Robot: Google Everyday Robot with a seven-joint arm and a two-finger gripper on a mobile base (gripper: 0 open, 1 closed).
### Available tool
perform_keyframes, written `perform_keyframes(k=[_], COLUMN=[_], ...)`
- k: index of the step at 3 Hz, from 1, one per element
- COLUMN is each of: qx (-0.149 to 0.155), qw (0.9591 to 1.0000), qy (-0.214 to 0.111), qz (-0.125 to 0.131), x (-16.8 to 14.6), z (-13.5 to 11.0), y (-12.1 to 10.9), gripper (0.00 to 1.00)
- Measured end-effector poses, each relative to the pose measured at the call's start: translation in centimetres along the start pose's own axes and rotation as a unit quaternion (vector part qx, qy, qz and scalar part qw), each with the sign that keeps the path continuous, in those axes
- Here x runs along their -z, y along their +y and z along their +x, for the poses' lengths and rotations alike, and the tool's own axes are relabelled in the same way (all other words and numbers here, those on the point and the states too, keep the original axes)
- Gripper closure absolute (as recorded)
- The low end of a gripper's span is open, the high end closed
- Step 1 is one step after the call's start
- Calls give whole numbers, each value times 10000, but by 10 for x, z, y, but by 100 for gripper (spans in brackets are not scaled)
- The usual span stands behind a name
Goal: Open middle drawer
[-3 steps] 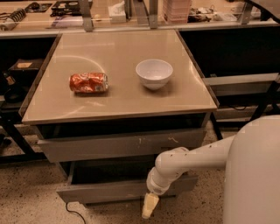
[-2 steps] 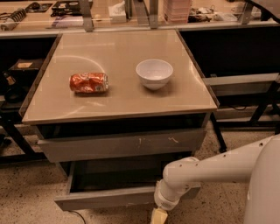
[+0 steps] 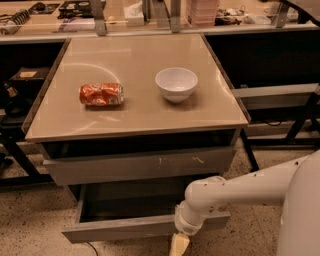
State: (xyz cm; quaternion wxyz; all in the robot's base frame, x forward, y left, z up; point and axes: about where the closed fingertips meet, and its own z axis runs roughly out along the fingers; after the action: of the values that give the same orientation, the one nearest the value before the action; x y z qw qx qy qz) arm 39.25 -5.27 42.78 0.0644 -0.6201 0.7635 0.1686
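Note:
The middle drawer (image 3: 125, 228) has a plain grey front and stands pulled out below the scratched upper drawer front (image 3: 135, 167). Its shallow inside (image 3: 130, 202) shows dark, with nothing visible in it. My gripper (image 3: 179, 244) is at the bottom edge of the view, right at the lower edge of the middle drawer's front, a little right of its middle. The white arm (image 3: 240, 190) reaches to it from the right. Most of the gripper is hidden behind the wrist and cut off by the frame. The lowest drawer is out of view.
A crushed orange can (image 3: 101, 94) lies on the tan cabinet top (image 3: 135, 120), with a white bowl (image 3: 176, 84) beside it. A cluttered shelf (image 3: 150, 15) runs behind. Dark table legs stand left (image 3: 15, 155) and right (image 3: 300, 120). The floor is speckled.
The middle drawer has slid further out toward the camera. My arm and gripper have moved toward the camera with its front.

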Motion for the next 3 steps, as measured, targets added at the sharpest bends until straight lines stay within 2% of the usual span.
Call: perform_keyframes(k=[1, 3], qx=[111, 167], qw=[9999, 9996], qy=[-46, 24], qz=[13, -230], x=[0, -21], z=[-5, -3], y=[-8, -14], gripper=[0, 0])
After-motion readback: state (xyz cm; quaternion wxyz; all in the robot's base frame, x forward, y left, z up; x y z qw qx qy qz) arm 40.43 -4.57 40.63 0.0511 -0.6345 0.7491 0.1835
